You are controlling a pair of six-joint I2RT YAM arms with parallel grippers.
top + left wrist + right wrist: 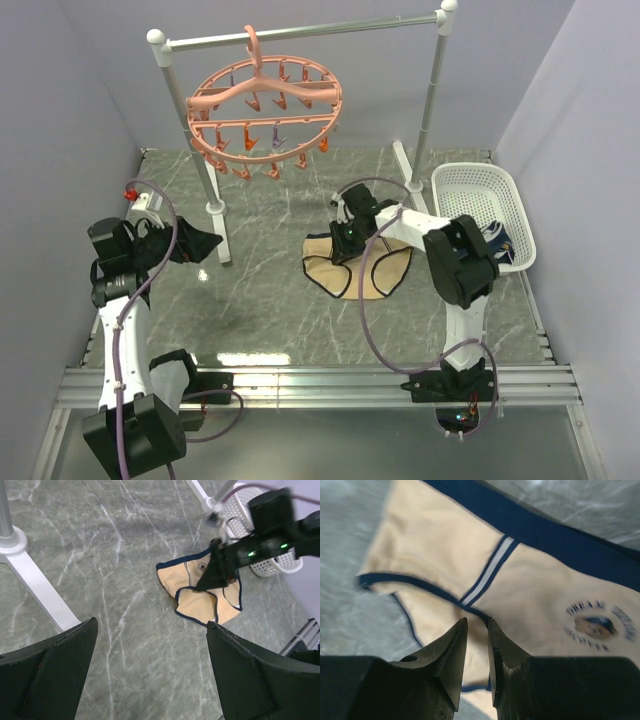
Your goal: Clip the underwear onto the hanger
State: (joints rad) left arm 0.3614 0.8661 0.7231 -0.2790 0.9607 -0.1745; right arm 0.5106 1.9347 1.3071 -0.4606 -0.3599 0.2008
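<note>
The beige underwear (385, 275) with navy trim lies spread on the marble table at centre right. It also shows in the left wrist view (197, 605) and fills the right wrist view (545, 590). My right gripper (345, 245) is down on its left part. Its fingers (477, 622) are nearly together, over fabric by the navy leg trim. My left gripper (205, 243) is open wide and empty (152, 624), held above the table at the left, far from the underwear. The salmon-pink round hanger (265, 100) with several clips hangs from the rack bar at the back.
The silver-and-white rack (300, 35) stands at the back; its left foot (35, 587) is near my left gripper. A white basket (520, 215) holding dark cloth sits at the right edge, next to my right arm. Grey walls close in both sides.
</note>
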